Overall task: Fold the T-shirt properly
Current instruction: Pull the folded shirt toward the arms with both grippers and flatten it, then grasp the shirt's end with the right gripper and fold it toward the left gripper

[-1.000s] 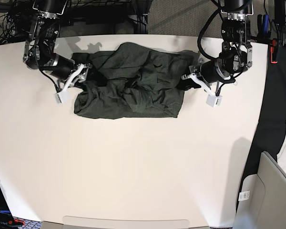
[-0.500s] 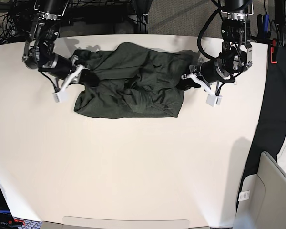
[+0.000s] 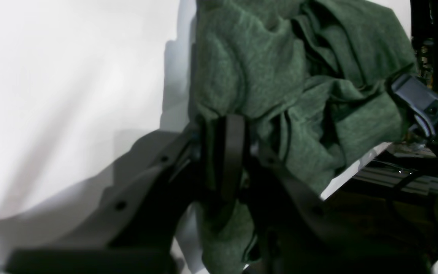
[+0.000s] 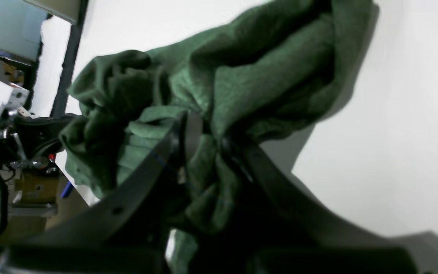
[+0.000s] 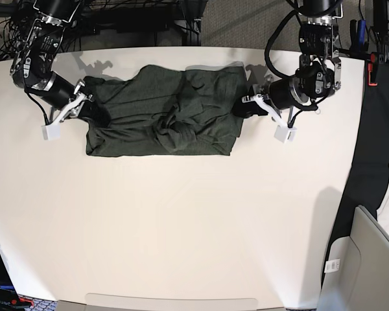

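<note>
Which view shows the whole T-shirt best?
The base view: the T-shirt appears complete, stretched between the right pincer and left pincer. Each wrist view shows much of the T-shirt, but cuts some of it off at the picture's edge.

T-shirt stretched btwn both tools on table.

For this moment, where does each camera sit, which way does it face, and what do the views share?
Base: overhead, looking down on the white table; both arms show, each claw at one end of the T-shirt.
Left wrist: on the left arm, looking along its claw, shut on a bunch of the T-shirt; dark fingers fill the foreground.
Right wrist: on the right arm, looking along its claw, shut on the T-shirt.
Shared: every view shows the T-shirt and table; each wrist view glimpses the opposite arm.
</note>
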Motion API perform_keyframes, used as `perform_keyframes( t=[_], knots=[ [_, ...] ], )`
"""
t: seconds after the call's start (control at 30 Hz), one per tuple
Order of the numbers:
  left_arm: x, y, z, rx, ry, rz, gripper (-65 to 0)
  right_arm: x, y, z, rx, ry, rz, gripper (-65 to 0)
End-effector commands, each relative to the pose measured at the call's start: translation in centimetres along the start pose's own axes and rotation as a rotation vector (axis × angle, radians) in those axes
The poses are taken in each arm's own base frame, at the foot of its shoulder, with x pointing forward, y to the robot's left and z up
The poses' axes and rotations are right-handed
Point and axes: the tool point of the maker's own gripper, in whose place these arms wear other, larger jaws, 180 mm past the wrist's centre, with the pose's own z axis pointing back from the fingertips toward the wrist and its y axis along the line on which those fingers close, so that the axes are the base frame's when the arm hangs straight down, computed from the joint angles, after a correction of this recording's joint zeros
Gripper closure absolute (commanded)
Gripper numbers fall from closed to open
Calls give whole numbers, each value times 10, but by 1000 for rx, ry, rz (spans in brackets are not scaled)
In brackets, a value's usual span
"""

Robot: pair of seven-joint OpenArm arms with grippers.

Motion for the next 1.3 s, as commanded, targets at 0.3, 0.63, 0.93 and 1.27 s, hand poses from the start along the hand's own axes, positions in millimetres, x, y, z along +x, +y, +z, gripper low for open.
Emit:
perform_keyframes(
  t=[0.3, 0.63, 0.93, 1.27],
  knots=[
    [3, 15, -3, 22, -4, 33, -47, 2, 56, -43, 166, -24, 4, -4],
    [9, 17, -4, 26, -41, 43, -168, 5, 87, -64, 252, -17, 23, -4],
    [3, 25, -7, 38, -28, 68, -168, 11, 165, -105, 444, -1, 69, -4],
    [2, 27, -7, 40, -29, 73, -168, -15, 219, -135, 547, 132, 168, -4]
  ],
)
